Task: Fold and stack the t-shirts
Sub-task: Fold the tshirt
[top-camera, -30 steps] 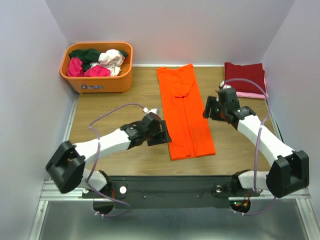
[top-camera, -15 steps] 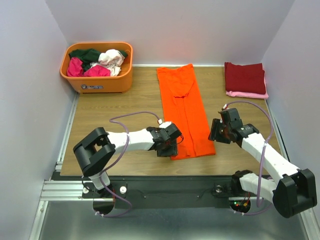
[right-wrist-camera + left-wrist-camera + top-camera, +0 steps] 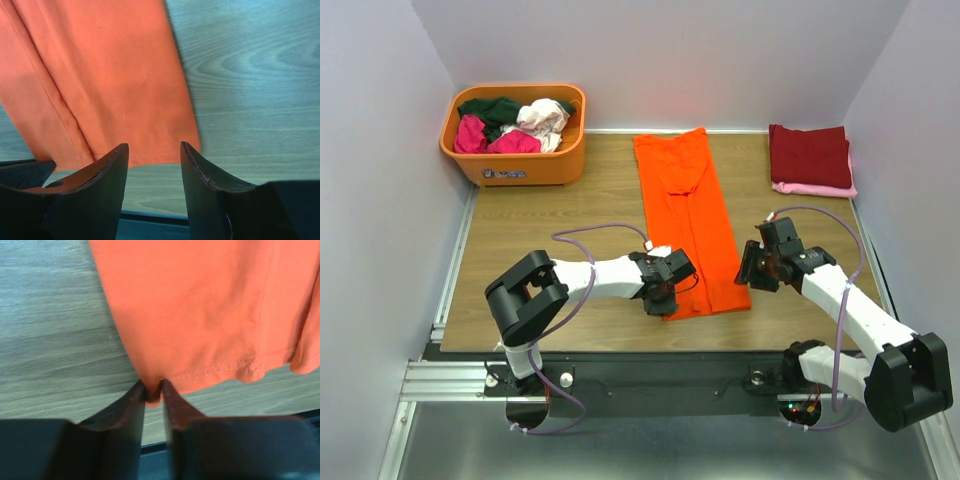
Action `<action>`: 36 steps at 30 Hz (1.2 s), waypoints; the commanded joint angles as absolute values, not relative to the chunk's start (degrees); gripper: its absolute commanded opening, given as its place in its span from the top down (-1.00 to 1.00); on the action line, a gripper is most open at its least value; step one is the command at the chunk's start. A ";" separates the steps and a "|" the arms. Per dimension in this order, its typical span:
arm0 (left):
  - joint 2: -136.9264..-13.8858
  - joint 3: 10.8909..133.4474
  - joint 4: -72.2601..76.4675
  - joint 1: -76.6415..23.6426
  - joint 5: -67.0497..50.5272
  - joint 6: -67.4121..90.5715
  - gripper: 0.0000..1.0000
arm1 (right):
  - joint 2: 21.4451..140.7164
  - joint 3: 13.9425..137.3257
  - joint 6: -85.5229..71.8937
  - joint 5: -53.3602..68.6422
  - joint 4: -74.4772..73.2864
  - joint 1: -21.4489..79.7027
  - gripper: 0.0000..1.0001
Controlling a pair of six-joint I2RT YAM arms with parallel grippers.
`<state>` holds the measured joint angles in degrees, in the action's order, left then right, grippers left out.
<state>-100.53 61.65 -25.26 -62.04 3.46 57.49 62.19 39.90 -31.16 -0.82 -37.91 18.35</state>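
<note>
A bright orange t-shirt [image 3: 688, 215] lies on the wooden table, folded into a long strip that runs from the back to the front. My left gripper [image 3: 666, 291] is at the strip's near left corner. In the left wrist view the jaws [image 3: 153, 389] are shut on that corner of the orange t-shirt [image 3: 200, 310], pinching a small fold of cloth. My right gripper [image 3: 746, 268] sits at the near right corner. Its jaws [image 3: 153, 147] stand open, with the hem of the orange t-shirt [image 3: 115, 75] just beyond the tips.
A dark red folded t-shirt [image 3: 808, 153] lies on a pink one [image 3: 817, 188] at the back right. The orange tub [image 3: 518, 164] at the back left holds dark green, magenta and whitish shirts. The table's front edge [image 3: 620, 345] is close behind both grippers.
Both arms have come down to the near end of the orange shirt. The left gripper has closed on its near left corner. The right jaws have narrowed a little.
</note>
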 commanded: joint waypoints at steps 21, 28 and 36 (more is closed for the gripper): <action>-101.69 60.29 -29.53 -62.93 4.66 54.93 0.79 | 69.52 39.03 -39.02 -4.66 -42.28 18.19 0.17; -101.07 60.21 -29.27 -62.93 4.75 54.76 0.79 | 70.14 38.50 -40.60 -6.59 -42.45 18.28 0.19; -100.72 60.29 -29.18 -62.93 4.92 53.70 0.79 | 71.98 36.83 -42.89 -7.73 -43.95 18.28 0.19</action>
<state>-100.75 61.76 -25.28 -62.52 3.53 55.35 71.83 38.35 -40.73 -5.43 -42.57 18.35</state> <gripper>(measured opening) 0.148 0.408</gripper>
